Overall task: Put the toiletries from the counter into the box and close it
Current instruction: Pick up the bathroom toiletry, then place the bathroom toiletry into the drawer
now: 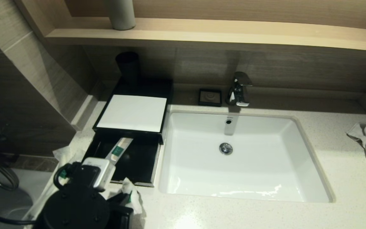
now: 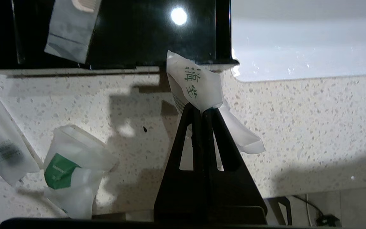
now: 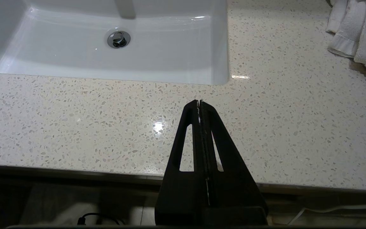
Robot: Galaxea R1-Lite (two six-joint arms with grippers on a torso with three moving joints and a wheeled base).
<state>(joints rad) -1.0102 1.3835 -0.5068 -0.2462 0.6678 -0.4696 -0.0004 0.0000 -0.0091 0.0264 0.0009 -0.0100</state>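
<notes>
In left end effector (image 2: 202, 109): sachet (image 2: 199, 86) (lower half hidden).

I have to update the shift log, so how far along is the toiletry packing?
Partly done. One long sachet already lies in the open drawer of the box. The left gripper is shut on a short pouch near the drawer's front edge. At least two more sachets wait on the counter; the drawer is not yet closed. The right gripper is idle, shut, over bare counter.
</notes>
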